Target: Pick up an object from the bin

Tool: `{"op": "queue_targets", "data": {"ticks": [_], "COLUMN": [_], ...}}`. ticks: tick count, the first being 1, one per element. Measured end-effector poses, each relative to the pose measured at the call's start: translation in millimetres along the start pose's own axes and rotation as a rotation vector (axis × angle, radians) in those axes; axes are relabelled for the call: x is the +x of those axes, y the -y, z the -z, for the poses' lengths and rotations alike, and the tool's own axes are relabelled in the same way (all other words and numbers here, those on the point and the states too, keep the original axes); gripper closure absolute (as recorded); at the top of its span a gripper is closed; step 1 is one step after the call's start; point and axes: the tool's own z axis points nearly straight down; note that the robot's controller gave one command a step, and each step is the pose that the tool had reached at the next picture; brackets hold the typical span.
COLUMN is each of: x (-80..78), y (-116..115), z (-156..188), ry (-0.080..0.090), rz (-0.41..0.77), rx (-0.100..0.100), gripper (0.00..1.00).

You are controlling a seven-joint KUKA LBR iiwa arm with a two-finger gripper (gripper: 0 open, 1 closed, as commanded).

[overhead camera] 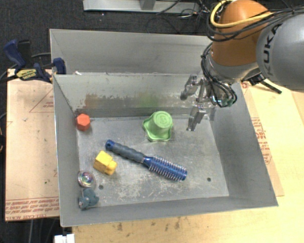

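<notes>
1. The grey bin (142,87) has six small things on its floor.
2. Far left, near the back wall, sits a little orange block (83,121).
3. In the front left corner lie a shiny ball (85,178) and a blue-grey lump (88,199), close together.
4. Just right of the ball, and a bit farther back, is a yellow block (105,162).
5. A blue brush (147,160) lies across the middle. Its handle points to the back left and its bristle end points to the front right.
6. Behind the brush is a green cup (158,126). It looks upside down, with its small round bottom up and its wide rim on the floor.
7. The pincer (195,121) hangs just to the right of the green cup, close but not touching it. The cup is the nearest thing to it.
8. I cannot tell how far open the pincer is.
</notes>
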Motion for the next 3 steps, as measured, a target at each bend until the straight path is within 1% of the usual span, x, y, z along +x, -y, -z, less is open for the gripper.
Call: {"op": "queue_targets", "data": {"ticks": [1, 2, 3], "x": [14.3, 46.0, 85.9], "y": [-82.6, -77.4, -161.2], "z": [-43.8, -68.4, -71.9], "ry": [0.002, 0.027, 0.005], "rz": [0.062, -0.008, 0.175], "rx": [-0.003, -0.001, -0.002], "gripper": [0.0, 0.0, 0.0]}}
